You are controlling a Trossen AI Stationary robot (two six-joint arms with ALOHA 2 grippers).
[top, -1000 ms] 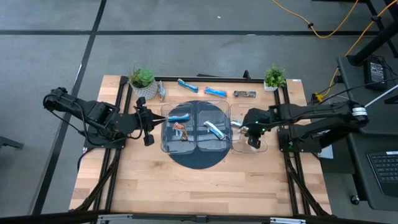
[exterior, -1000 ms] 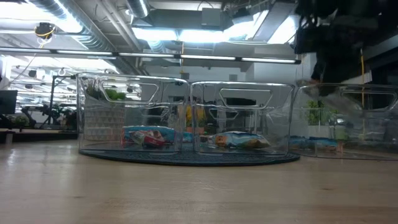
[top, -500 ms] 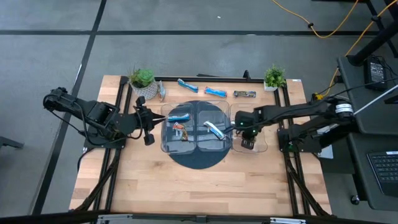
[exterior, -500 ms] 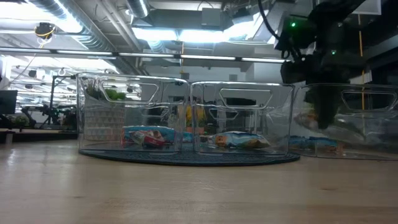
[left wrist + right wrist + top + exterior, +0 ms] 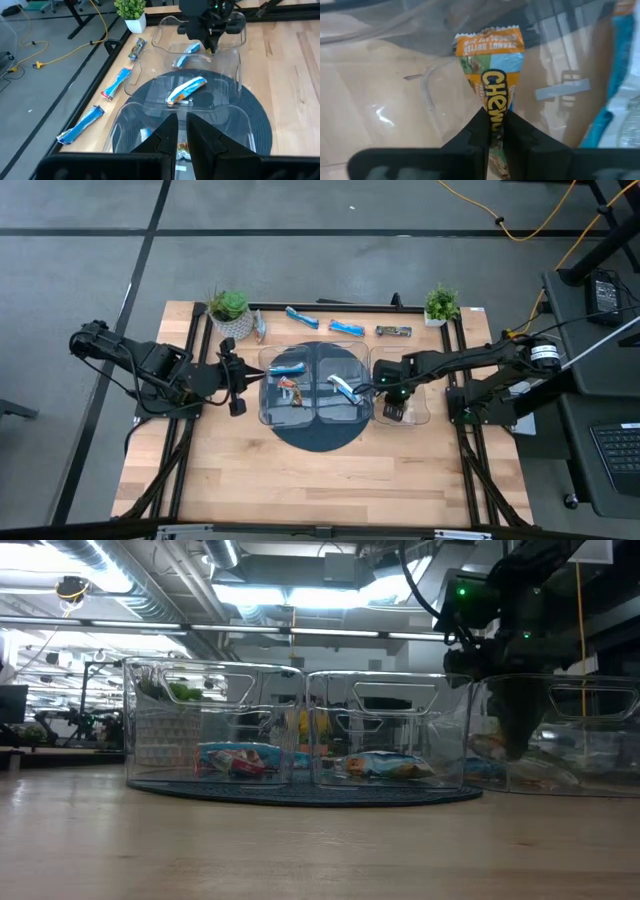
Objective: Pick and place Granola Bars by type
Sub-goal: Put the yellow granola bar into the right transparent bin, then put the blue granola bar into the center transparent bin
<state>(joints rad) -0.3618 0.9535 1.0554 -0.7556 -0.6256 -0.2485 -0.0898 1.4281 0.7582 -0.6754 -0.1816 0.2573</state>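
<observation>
**Right gripper lowers an orange bar into the right-hand tray**

The step in hand looks like the placing. The right gripper (image 5: 393, 408) is clenched on a tan-orange granola bar (image 5: 492, 75), which sticks out forward from between the jaws. It hangs inside the clear tray (image 5: 424, 418) on the right, where a blue bar (image 5: 186, 54) lies just beside the jaws. I judge that the next move calls for releasing the jaws low over the tray floor, then lifting straight up past the wall.

The right arm reaches in from the right side, wrist bent down into the tray. The left gripper (image 5: 237, 384) waits beside the left trays; its jaws are closed on nothing.
</observation>
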